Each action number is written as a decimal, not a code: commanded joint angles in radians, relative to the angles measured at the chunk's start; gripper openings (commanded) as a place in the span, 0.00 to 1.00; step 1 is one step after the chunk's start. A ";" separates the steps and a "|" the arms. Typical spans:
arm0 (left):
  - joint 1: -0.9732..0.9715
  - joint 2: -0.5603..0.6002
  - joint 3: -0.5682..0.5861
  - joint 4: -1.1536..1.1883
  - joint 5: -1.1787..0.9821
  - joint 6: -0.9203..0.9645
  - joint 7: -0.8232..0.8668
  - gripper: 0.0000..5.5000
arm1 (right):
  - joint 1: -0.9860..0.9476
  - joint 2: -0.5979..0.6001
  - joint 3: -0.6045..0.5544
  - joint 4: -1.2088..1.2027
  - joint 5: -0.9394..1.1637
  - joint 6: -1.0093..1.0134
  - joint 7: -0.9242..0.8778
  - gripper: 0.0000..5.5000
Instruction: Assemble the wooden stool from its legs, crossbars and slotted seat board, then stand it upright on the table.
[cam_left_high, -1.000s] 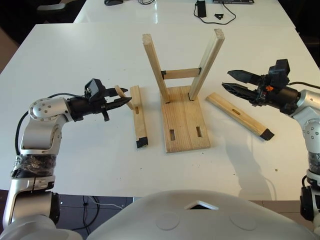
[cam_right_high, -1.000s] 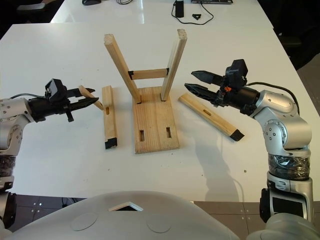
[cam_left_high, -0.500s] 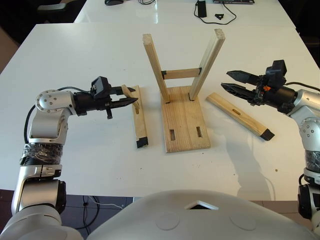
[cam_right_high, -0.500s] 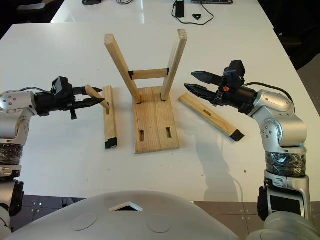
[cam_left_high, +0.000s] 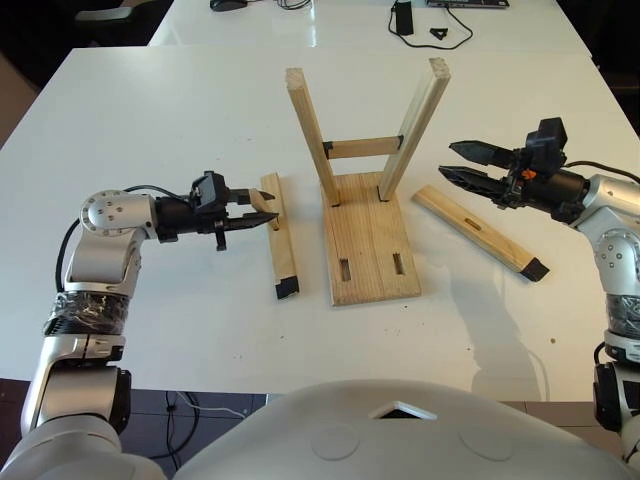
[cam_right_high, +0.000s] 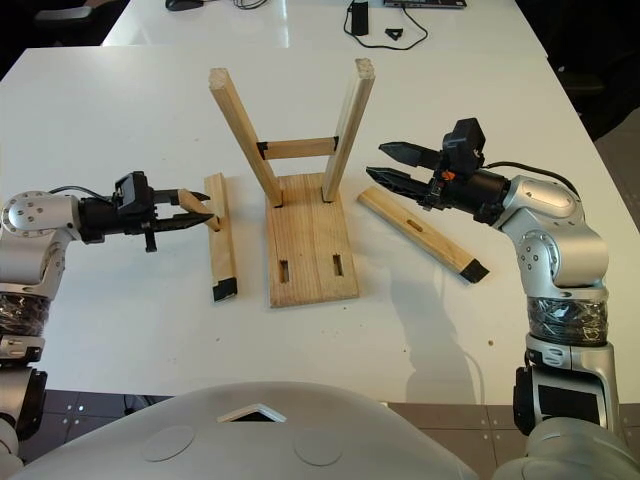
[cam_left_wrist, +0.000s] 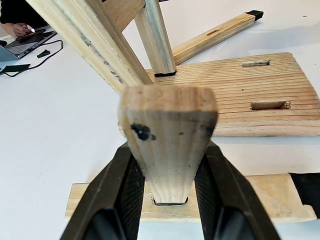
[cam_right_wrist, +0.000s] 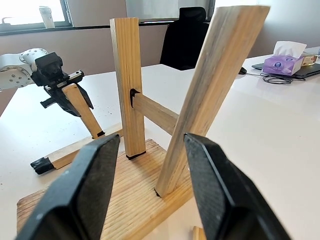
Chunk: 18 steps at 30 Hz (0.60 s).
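left arm: elbow bent near the worktop (cam_left_high: 150, 100) edge, forearm level, reaching inward toward the centre. the left hand (cam_left_high: 255, 214) is clenched on a short crossbar (cam_left_high: 264, 201), one finger on each side of it. the crossbar stands tilted, and its lower end meets a slot in the near loose leg (cam_left_high: 279, 245), which lies flat just left of the seat board (cam_left_high: 365, 255). how deep the end sits cannot be told. the crossbar's broad side carries a dark blot (cam_left_wrist: 142, 131) near its upper end.

right arm: forearm level, reaching inward from the right. the right hand (cam_left_high: 447, 158) is released, its fingers spread one above the other and holding nothing. it hangs above the far end of the second loose leg (cam_left_high: 478, 230), which lies flat and slantwise right of the seat board.

the seat board lies flat at the centre. two standing legs (cam_left_high: 310, 130) rise from its far end, leaning apart and joined by a fitted crossbar (cam_left_high: 362, 147). two slots at its near end are open.
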 joint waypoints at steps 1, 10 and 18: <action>0.069 0.042 -0.030 -0.033 0.000 0.068 -0.049 0.23 | 0.000 0.003 -0.001 0.000 -0.015 -0.017 -0.001 0.43; 0.117 0.050 -0.119 -0.033 0.049 0.127 -0.043 0.23 | 0.003 0.012 0.020 0.009 -0.050 -0.037 -0.013 0.43; 0.096 0.003 -0.162 0.056 0.033 0.158 -0.023 0.23 | -0.008 0.013 0.046 0.019 -0.077 -0.044 -0.013 0.43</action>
